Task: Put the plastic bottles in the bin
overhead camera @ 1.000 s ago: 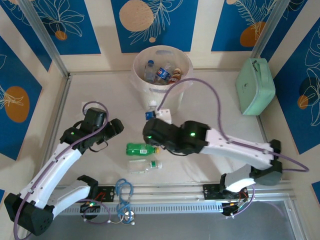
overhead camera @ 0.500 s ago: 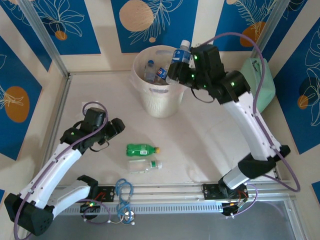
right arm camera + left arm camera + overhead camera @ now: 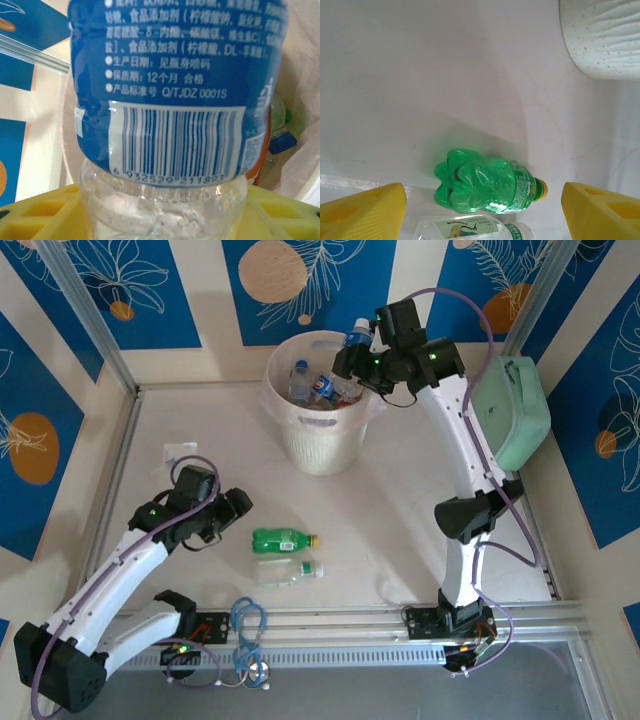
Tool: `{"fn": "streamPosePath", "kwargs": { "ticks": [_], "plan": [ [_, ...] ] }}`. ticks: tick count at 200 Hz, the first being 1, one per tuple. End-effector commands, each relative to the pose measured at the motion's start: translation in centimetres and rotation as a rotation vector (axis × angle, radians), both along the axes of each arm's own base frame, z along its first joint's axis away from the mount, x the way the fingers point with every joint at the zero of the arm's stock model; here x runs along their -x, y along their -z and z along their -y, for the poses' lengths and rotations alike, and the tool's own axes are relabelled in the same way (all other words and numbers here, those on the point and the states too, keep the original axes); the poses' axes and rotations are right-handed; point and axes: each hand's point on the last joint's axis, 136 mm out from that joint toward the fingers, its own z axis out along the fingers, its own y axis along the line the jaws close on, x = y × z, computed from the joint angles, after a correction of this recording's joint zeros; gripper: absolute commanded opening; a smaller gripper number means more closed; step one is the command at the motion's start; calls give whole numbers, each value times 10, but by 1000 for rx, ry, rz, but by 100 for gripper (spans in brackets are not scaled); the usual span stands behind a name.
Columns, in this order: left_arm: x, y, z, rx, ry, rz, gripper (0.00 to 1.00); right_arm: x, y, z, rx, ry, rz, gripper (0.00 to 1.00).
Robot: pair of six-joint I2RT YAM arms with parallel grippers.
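My right gripper [image 3: 352,356] has moved over the bin [image 3: 320,445], releasing the blue-labelled bottle [image 3: 170,75]; left gripper [image 3: 236,515] wide, empty.

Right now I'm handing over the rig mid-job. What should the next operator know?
Right gripper: releasing the blue-labelled bottle, above the bin.
Left gripper: open, hovering by the green bottle lying on the table.
Done: several bottles are in the bin.
Left: drop the blue-labelled one, then bin the green bottle and the clear bottle beside it.
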Motion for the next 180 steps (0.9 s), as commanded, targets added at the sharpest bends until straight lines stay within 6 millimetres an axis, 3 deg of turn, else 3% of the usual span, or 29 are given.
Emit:
{"fn": "streamPosePath", "kwargs": {
  "ticks": [1, 13, 23, 57, 80, 107, 127, 152, 180],
  "plan": [
    [7, 4, 3, 35, -13, -20, 80, -1, -5, 2, -20, -28, -3, 66],
    [10, 7, 4, 39, -16, -30, 81, -3, -2, 4, -12, -25, -11, 78],
    [12, 11, 4, 40, -21, -40, 82, -3, 0, 6, -5, -21, -18, 82],
    [18, 21, 11, 56, -27, -73, 83, 2, -7, 11, 9, -9, 4, 85],
    [20, 23, 16, 65, -36, -83, 83, 17, -26, 9, 32, -22, 64, 85],
    [23, 26, 21, 75, -62, -107, 84, 56, -45, -7, 103, -89, 154, 85],
    [25, 31, 23, 81, -92, -125, 85, 96, -46, -25, 165, -172, 220, 86],
    [24, 37, 31, 103, -111, -148, 86, 142, -30, -38, 201, -245, 233, 87],
    [21, 44, 45, 105, -103, -181, 86, 183, 2, -41, 210, -287, 184, 87]
  ]
}}
